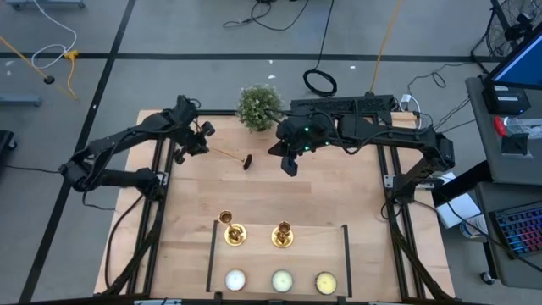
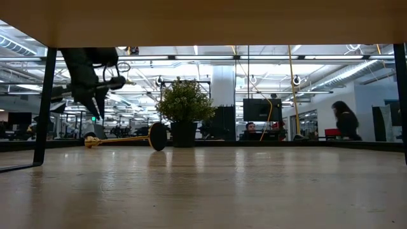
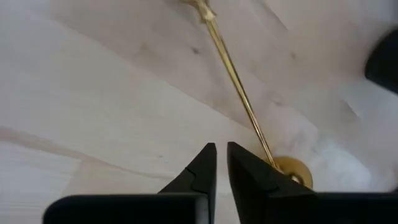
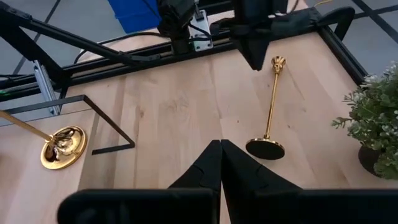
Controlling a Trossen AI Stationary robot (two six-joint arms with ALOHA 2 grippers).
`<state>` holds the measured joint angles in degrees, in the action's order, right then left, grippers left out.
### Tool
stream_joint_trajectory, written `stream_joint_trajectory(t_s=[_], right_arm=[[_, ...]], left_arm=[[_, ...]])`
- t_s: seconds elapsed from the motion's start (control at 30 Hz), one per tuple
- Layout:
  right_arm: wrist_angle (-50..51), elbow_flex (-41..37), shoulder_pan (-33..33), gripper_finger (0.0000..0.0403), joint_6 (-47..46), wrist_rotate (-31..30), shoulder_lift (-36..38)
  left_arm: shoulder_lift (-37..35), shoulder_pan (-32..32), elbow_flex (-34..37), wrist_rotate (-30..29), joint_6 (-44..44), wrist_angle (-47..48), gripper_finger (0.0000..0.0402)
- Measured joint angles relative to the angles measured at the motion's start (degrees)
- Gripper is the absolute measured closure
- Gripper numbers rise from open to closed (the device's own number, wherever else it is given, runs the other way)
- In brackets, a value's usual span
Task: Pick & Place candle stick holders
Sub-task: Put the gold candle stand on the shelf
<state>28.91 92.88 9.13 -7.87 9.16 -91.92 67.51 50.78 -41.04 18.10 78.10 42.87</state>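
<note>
My left pincer (image 1: 206, 130), a hair ajar and empty, hangs just above the cup end of the fallen candlestick (image 1: 227, 155), whose stem runs away toward my closed right pincer (image 1: 290, 166).

Open-plan robotics lab or office.
Ceiling strip lights (image 2: 273, 58), monitors (image 2: 261, 109) and seated people (image 2: 250, 130) beyond the table (image 1: 254, 203); cables (image 1: 279, 13) across a taped grey floor (image 1: 169, 34).

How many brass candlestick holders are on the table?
3. Two brass candlestick holders stand upright side by side inside the marked frame, one on the left, one on the right; the third lies tipped over near the potted plant.
</note>
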Motion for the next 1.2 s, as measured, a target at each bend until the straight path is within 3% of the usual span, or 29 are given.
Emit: stream_joint_trajectory(t_s=[0.37,0.63,1.2], right_arm=[[0.47,0.0,-2.92,0.0403,1.07,0.12,0.0],[1.89,0.0,-2.87,0.0403,0.45,0.1,-0.02],[2.7,0.0,-2.87,0.0403,-0.42,-0.1,-0.02]], left_arm=[[6.36,0.26,0.0,-1.83,5.08,-11.22,0.0244],[10.76,0.26,0.0,-0.1,4.19,-10.82,0.0179],[16.84,0.24,0.02,-1.96,0.14,-12.03,0.0163]])
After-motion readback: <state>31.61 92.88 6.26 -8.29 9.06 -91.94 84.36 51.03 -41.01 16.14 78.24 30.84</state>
